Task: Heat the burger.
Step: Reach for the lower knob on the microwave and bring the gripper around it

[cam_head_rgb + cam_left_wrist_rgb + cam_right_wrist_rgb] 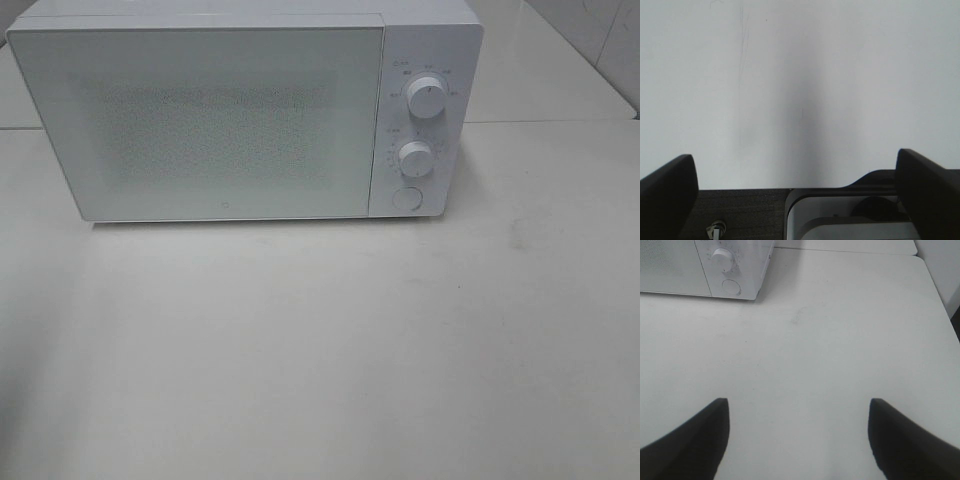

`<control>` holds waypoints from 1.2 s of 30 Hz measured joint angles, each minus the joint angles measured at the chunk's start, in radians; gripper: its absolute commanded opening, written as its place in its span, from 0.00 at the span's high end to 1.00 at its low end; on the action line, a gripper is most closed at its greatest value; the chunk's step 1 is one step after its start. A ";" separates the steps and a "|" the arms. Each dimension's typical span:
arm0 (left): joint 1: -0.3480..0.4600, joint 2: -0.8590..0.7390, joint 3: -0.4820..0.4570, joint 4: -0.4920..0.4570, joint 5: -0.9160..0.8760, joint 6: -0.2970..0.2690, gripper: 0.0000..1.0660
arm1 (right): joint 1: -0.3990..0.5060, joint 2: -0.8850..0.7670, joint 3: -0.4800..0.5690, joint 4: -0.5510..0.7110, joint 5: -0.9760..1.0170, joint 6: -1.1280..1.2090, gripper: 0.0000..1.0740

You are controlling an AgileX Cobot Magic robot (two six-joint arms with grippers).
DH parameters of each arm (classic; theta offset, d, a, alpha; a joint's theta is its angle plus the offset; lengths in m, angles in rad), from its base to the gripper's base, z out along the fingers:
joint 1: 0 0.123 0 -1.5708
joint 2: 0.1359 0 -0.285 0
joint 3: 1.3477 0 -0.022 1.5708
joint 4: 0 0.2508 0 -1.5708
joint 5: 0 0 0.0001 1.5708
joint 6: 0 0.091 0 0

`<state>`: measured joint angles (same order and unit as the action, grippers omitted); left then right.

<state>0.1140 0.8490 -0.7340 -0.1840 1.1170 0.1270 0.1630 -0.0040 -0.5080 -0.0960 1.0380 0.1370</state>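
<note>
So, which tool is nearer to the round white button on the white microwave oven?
Right, probably. The right tool faces the round white button, well apart from it. The left tool has only white table ahead.

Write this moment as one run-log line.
microwave: door shut | burger: not in view | left gripper: open, empty | right gripper: open, empty

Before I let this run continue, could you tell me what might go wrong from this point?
1. No burger shows in any view, and the shut microwave door hides the inside, so starting the heat now might run it empty.
2. The round button sits just under the lower knob; the wide-open right gripper could nudge that dial while pressing the button.
</note>
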 measured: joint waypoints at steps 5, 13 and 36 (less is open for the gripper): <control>0.000 -0.102 0.088 0.000 -0.002 0.000 0.06 | 0.000 0.000 0.000 0.000 0.000 0.000 0.31; 0.000 -0.230 0.183 0.000 -0.010 -0.001 0.06 | 0.000 0.000 0.000 0.000 0.000 0.000 0.31; 0.000 -0.680 0.230 0.006 -0.064 -0.001 0.06 | 0.000 0.000 0.000 0.000 0.000 0.000 0.31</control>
<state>0.1140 0.1690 -0.5040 -0.1780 1.0530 0.1260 0.1630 -0.0040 -0.5080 -0.0960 1.0380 0.1370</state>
